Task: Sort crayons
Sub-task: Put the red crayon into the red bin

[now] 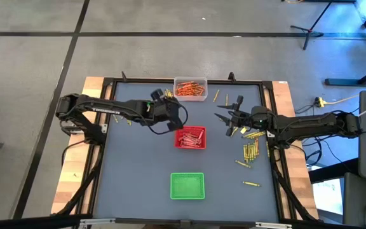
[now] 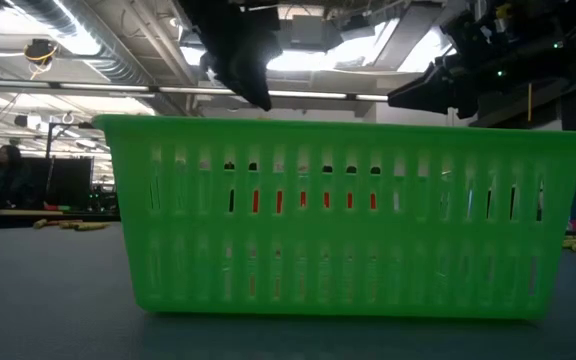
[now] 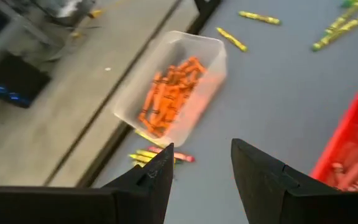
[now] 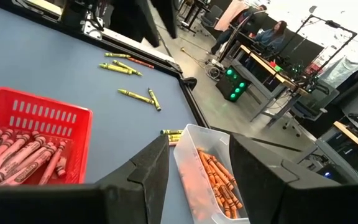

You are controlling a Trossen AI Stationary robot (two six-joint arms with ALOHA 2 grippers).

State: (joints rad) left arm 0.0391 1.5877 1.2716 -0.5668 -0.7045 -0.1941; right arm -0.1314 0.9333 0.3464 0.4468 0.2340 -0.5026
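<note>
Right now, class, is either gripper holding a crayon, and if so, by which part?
Neither. The left gripper is open and empty above the table near the clear tray; the right gripper is open and empty too.

Clear tray: square clear plastic tray (image 1: pixel 190 89), 12 o'clock edge of the table.
Red tray: square red slotted plastic basket (image 1: pixel 190 137), table centre.
Green tray: square green slotted plastic basket (image 1: pixel 187 186), 6 o'clock.
Table: grey-blue top, black frame (image 1: pixel 126 172).

Grey floor (image 1: pixel 170 51), ceiling lights (image 2: pixel 338 60)
</note>
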